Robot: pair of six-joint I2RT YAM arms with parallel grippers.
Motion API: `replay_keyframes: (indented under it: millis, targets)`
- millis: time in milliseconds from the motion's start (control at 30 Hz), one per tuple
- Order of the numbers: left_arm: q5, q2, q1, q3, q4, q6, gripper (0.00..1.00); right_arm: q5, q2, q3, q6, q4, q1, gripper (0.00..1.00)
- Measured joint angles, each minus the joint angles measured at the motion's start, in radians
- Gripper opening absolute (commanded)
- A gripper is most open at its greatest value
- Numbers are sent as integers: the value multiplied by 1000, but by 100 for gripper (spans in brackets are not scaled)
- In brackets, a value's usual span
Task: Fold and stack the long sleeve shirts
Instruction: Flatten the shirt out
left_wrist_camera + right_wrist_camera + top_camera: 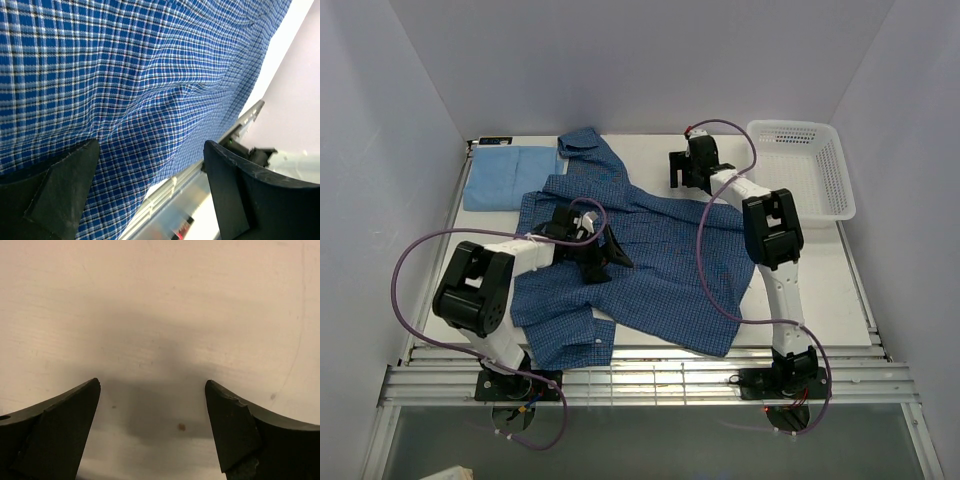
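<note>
Jaws both open, empty; one checked shirt, one plain shirt, one basket.

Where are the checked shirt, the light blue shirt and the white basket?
checked shirt (pixel 660 270), top view, on its spread body.
light blue shirt (pixel 505 178), top view, on its folded middle.
white basket (pixel 805 170), top view, on its mesh floor.

- The spread-out shirt lies across the middle of the table, collar toward the far edge.
- The folded shirt lies in the far left corner, just left of that collar.
- The basket sits at the far right, apart from both shirts.
- The left gripper hangs over the spread-out shirt's left half.
- The right gripper is over bare table, just behind the shirt's far edge.
</note>
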Motion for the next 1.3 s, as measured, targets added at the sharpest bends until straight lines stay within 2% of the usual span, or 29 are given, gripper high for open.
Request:
replay_keyframes:
  millis: [67,167,300,367,500,667,900,1100,1200,1300]
  targets:
    - [23,-16,-2,-24,-9,-5,98,-39,54,80,-48,1,-18,93]
    - [50,-37,-6,-54,-26,-13,98,-140,51,83,-159,12,-40,92]
    - [62,-85,-17,-106,-48,-23,98,-320,-68,-24,-295,-16,-42,91]
    - [64,-109,-22,-130,-70,-28,98,-358,-100,-42,-328,-27,-37,91]
    - [56,-143,-25,-156,-106,-32,98,-486,-264,-172,-452,-87,-8,91]
    - [52,-144,-25,-154,-118,-37,98,-530,-378,-281,-605,-176,76,90]
    - [51,-144,-25,-154,-119,-39,98,-370,-375,-396,-705,-238,190,90]
    - [51,-144,-25,-154,-119,-38,98,-31,-344,-421,-686,-139,183,90]
    - [51,-142,-25,-153,-119,-38,98,123,-303,-381,-661,-77,164,90]
    - [52,-138,-25,-151,-121,-38,98,248,-209,-257,-632,-35,135,91]
